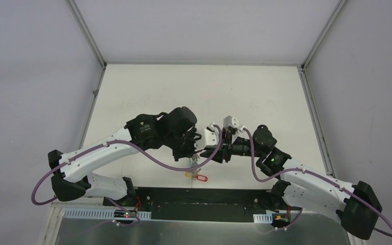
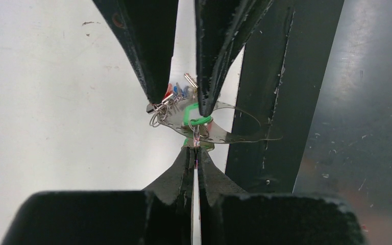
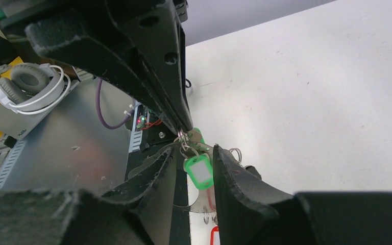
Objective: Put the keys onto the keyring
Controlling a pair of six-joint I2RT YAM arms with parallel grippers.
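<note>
Above the near edge of the table (image 1: 148,102), at its middle, your left gripper (image 2: 196,155) pinches the keyring (image 2: 229,138) aloft, seemingly so your right gripper (image 3: 197,152), jaws apart, can straddle the green-tagged key (image 3: 199,172).

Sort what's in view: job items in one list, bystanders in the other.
Job:
- green-tagged key, hanging below the left gripper
- keyring
- right gripper, fingers apart on either side of that key's tag

Bystanders:
- red-tagged key
- headphones
- purple cable
</note>
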